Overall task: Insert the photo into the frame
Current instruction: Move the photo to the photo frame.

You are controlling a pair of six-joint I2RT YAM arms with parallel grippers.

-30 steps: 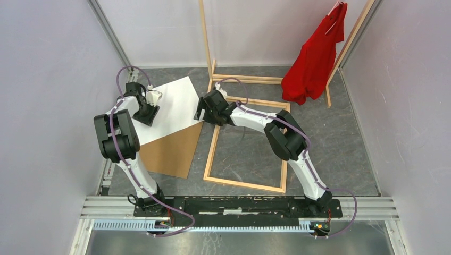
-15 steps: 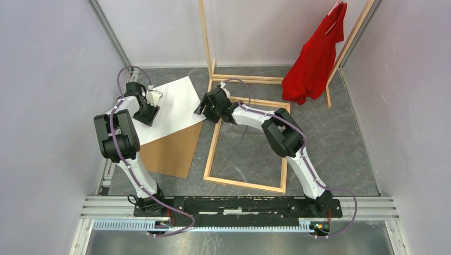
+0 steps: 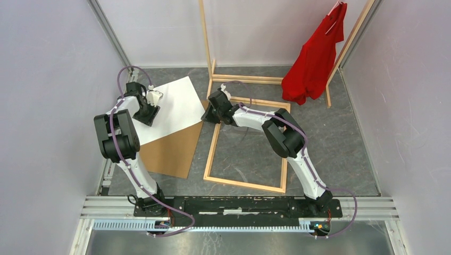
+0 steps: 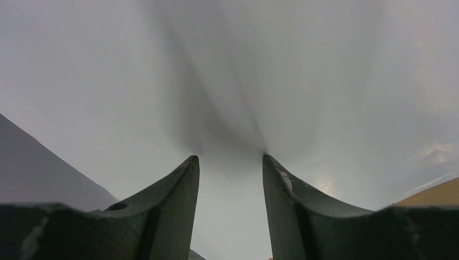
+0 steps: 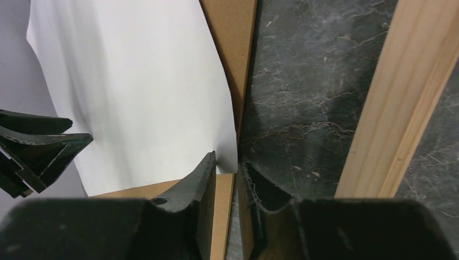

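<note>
1. Two grippers attend the photo; it lies white side up at ten o'clock of the frame, overlapping the backing board;
2. Left gripper: fingers apart, tips against the sheet near its nine o'clock edge; nothing clasped;
3. Right gripper: jaws narrow about the three o'clock edge; whether they pinch it I cannot tell;
4. Likely risks: board caught along with the sheet; paper creasing or tearing if pulled while the left tips pin it; edge snagging the frame rail

The photo lies white side up (skewed like a diamond) across the brown board. The left gripper sits on its left part. The right gripper meets its right corner, beside the frame lying flat on the grey table.
</note>
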